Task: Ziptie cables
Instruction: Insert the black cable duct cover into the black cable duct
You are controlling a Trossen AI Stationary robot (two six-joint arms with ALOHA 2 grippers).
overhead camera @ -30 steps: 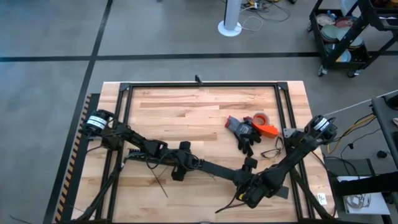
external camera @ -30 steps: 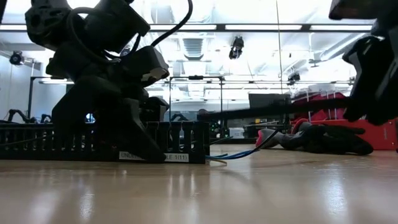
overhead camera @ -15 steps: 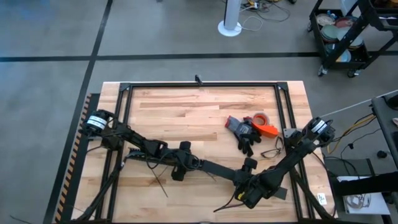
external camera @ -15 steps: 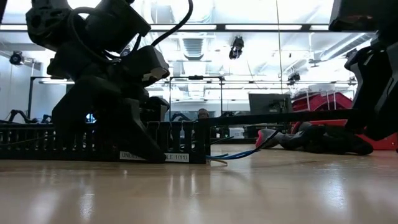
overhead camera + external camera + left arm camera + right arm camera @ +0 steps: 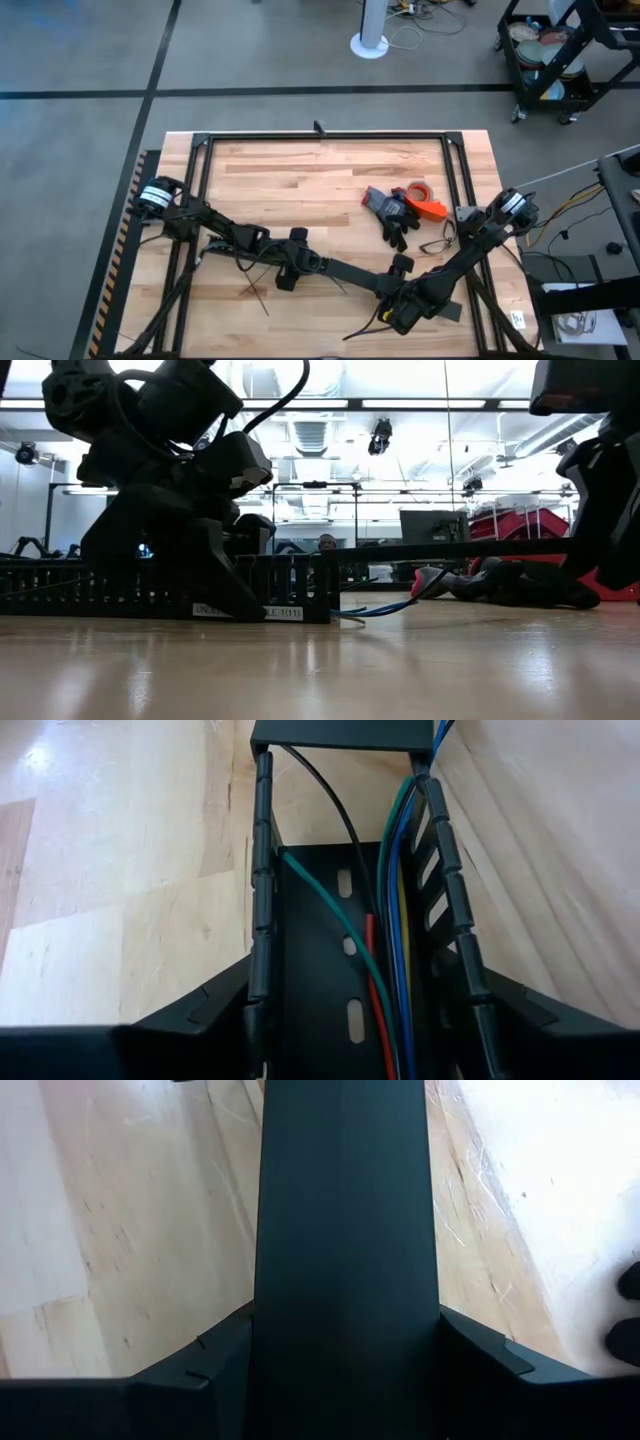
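The pale wood surface [image 5: 300, 170] fills the middle of the high view, edged by a thin black frame [image 5: 325, 135]; only a strip along its top lies open, while everything sits below that.

A long black duct [image 5: 345, 270] runs from lower left toward lower centre. In the left wrist view its open, comb-walled channel [image 5: 350, 970] carries the cables [image 5: 395, 920], which show here as blue, green, red, yellow and black wires lying lengthwise inside it.

The left gripper [image 5: 288, 268] sits near the duct's right end, lower centre; its fingers [image 5: 200, 1010] straddle the duct walls from outside and grip them. The right gripper [image 5: 398, 312] is at the lower right, close to the bottom edge of the surface, and its fingers [image 5: 200, 1355] clasp a flat black strip, seemingly the duct's cover [image 5: 345, 1250].

At right of centre lie a dark glove [image 5: 390, 215], an orange tool [image 5: 430, 209] and a roll of red tape [image 5: 418, 189], near the right frame rail.

Thin dark zipties [image 5: 258, 295] lie loose on the wood at lower left, just below the left arm.
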